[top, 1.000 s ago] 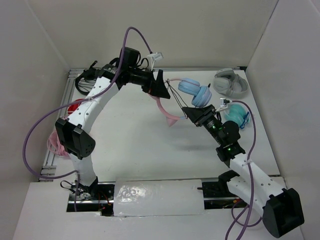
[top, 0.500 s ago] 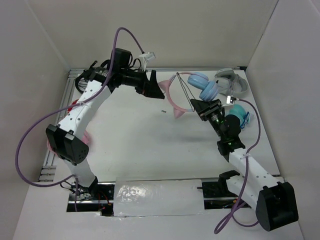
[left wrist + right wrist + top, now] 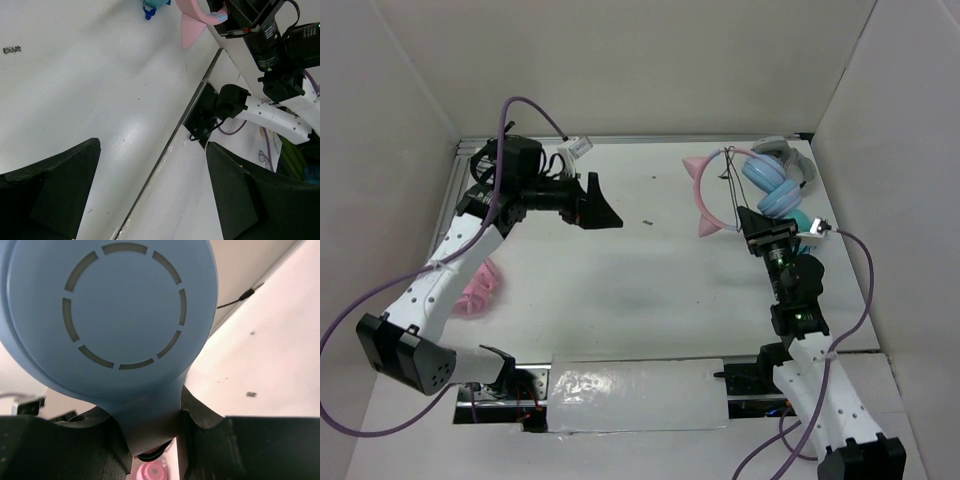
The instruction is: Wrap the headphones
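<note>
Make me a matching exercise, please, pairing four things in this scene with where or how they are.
1. cat-ear headphones
2. left gripper
3. grey-white headphones
4. all-pink headphones

A. open, holding nothing
B. near the left edge of the table
C. held in the right gripper
D. far right corner

Pairs: 1-C, 2-A, 3-D, 4-B.

White table w/ alu rail along back edge; plain white walls on 3 sides; even light.
</note>
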